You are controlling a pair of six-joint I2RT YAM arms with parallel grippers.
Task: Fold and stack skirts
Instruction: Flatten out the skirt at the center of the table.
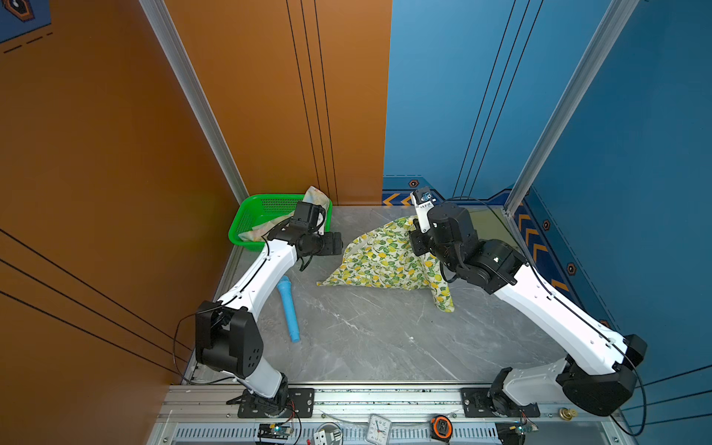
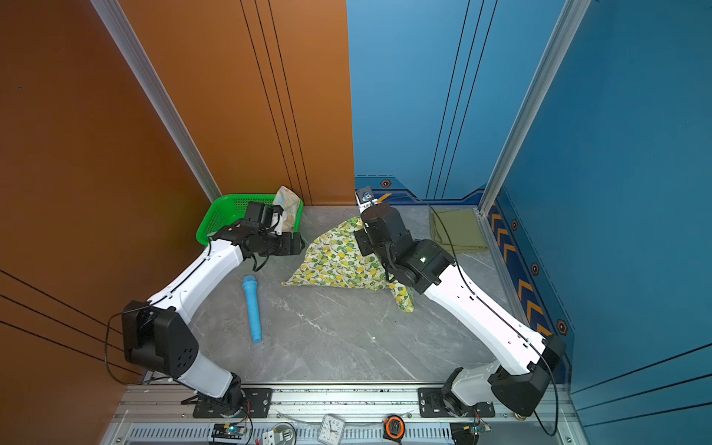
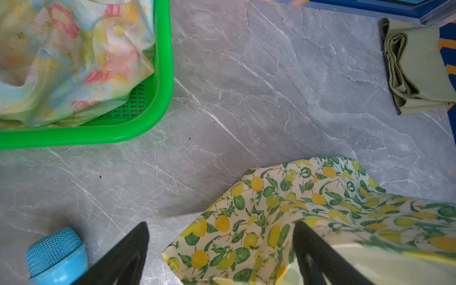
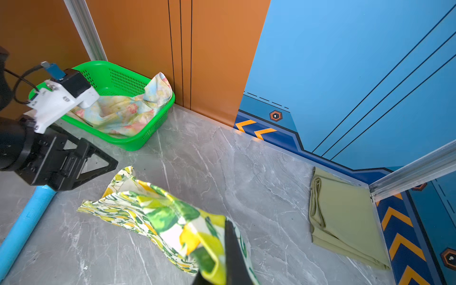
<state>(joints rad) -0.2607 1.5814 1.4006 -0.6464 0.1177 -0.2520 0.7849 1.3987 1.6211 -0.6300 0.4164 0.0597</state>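
In the right gripper (image 4: 228, 229), clamped shut, hung a lifted corner of the lemon skirt (image 1: 379, 262). The left gripper (image 3: 221, 223) stood wide open and empty at the skirt's opposite edge. The olive skirt (image 4: 345, 217) lay folded beyond the right gripper. The pastel skirt (image 4: 118, 111) sat in the basket (image 4: 138, 145).

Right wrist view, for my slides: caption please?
Right gripper pinches white lemon-print cloth skirt; folded olive-green cloth skirt by wall; pastel floral cloth skirt in green perforated plastic basket.
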